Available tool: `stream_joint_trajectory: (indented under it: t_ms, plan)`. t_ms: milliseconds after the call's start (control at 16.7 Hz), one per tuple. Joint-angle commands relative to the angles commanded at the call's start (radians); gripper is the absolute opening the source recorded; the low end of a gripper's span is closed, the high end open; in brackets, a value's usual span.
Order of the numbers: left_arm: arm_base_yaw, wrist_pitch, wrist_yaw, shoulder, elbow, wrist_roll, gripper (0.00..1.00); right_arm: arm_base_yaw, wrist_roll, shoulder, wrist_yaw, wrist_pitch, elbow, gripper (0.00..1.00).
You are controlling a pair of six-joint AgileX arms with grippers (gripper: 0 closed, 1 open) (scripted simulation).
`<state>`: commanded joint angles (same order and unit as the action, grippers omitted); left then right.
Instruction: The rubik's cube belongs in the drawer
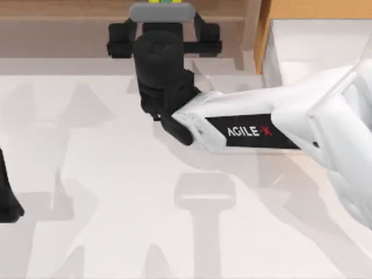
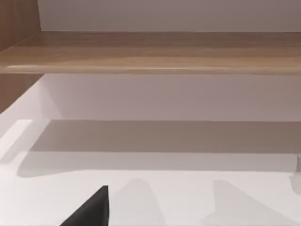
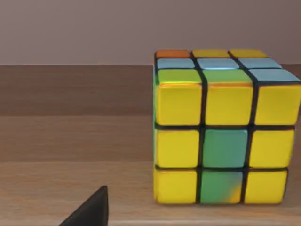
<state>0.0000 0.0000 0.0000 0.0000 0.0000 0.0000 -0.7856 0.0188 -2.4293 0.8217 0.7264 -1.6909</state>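
Observation:
The rubik's cube point(image 3: 225, 132) stands on a brown wooden ledge, its near face mostly yellow with two green squares; in the top view a sliver of the rubik's cube point(image 1: 163, 2) peeks out at the back edge. My right gripper point(image 1: 163, 26) is just in front of it, open, fingers spread wide on either side and not touching it; one dark fingertip point(image 3: 91, 209) shows short of the cube. The drawer point(image 1: 302, 40) sits at the back right, with an orange-brown wood wall and a white inside. My left gripper point(image 1: 8, 197) is parked at the left edge, open.
The wooden ledge point(image 1: 64, 11) runs along the back of the white table point(image 1: 116, 221); the left wrist view sees its edge point(image 2: 150, 52) from slightly above. My right arm point(image 1: 250, 131) stretches across from the right, passing over the drawer's near corner.

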Motion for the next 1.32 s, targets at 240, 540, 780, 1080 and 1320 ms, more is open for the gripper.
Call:
stream_joint_trajectory:
  t_ms: [240, 540, 780, 1080, 1320]
  plan:
    - [0.0, 0.0, 0.0, 0.0, 0.0, 0.0, 1.0, 0.001, -0.004, -0.007, 0.001, 0.002, -0.006, 1.0]
    - [0.0, 0.0, 0.0, 0.0, 0.0, 0.0, 1.0, 0.02, -0.004, -0.011, -0.017, -0.017, -0.031, 1.0]
    - [0.0, 0.0, 0.0, 0.0, 0.0, 0.0, 1.0, 0.077, -0.013, -0.07, -0.075, -0.088, -0.168, 1.0]
    - [0.0, 0.0, 0.0, 0.0, 0.0, 0.0, 1.0, 0.08, -0.009, -0.171, -0.078, -0.153, -0.332, 1.0]
    - [0.0, 0.0, 0.0, 0.0, 0.0, 0.0, 1.0, 0.079, -0.008, -0.181, -0.076, -0.156, -0.342, 1.0]
